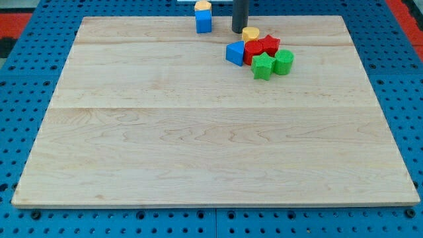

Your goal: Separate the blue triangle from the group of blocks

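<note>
6 blocks cluster at upper centre, the blue triangle (234, 53) leftmost. My tip (238, 30) stands just above it, beside the yellow block (250, 33). No pincer shows, so its state cannot be told

Setting: robotics lab bench. Evidence: a pale wooden board (211, 132) lay on a blue perforated mounting plate (20, 59) with regular bolt holes; red strips showed at the bench's far corners (403, 10).

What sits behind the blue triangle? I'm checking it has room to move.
Behind the blue triangle, toward the view's top, stands my tip, beside the yellow block. The board there is partly hidden.
</note>
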